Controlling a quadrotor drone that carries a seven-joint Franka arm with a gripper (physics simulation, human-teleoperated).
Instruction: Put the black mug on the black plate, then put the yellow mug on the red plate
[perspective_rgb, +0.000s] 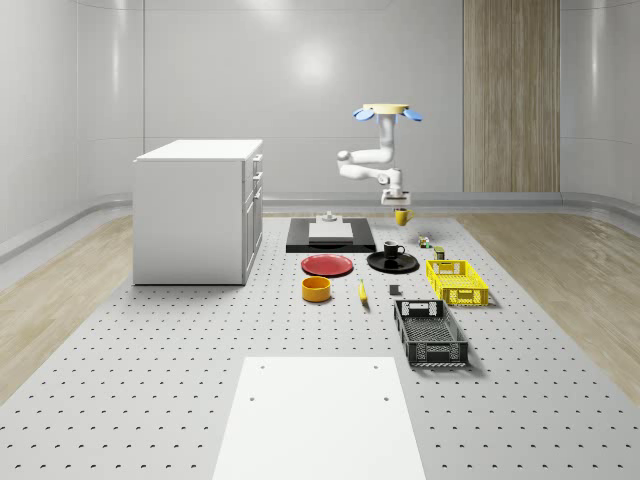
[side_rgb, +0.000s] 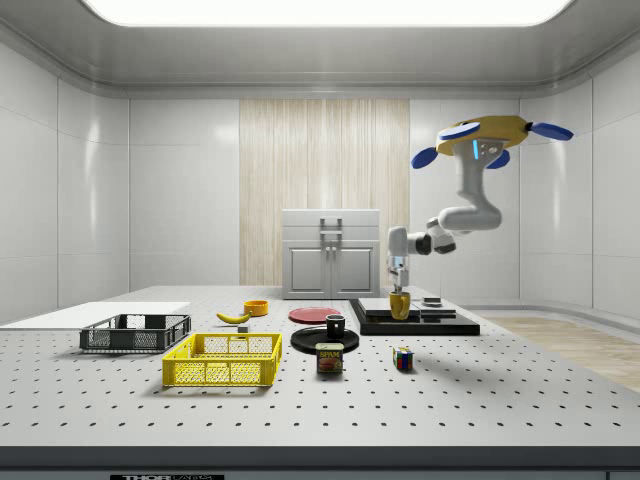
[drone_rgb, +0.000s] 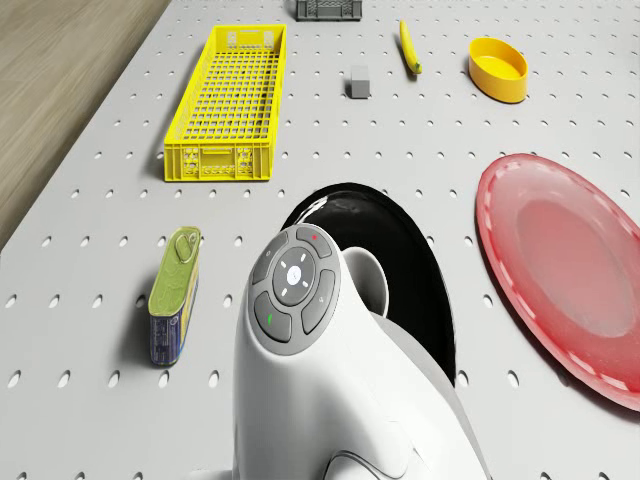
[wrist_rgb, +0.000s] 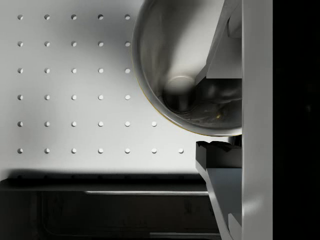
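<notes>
Black plate (drone_rgb: 420, 250) half hidden behind the arm, claw (side_rgb: 399, 294) pinching the yellow mug (side_rgb: 399, 306) above the table (perspective_rgb: 150, 380), drone (side_rgb: 490, 138) hovering high, red plate (drone_rgb: 560, 270) nearby, black mug (perspective_rgb: 393, 250) on its plate.

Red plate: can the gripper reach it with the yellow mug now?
Probably yes. The hovering drone's gripper holds the yellow mug aloft; the red plate lies bare, with only the black mug on its black plate nearby.

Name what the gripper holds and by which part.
The gripper holds the yellow mug by its rim wall, one of the fingers inside and one outside, lifted above the table.
</notes>
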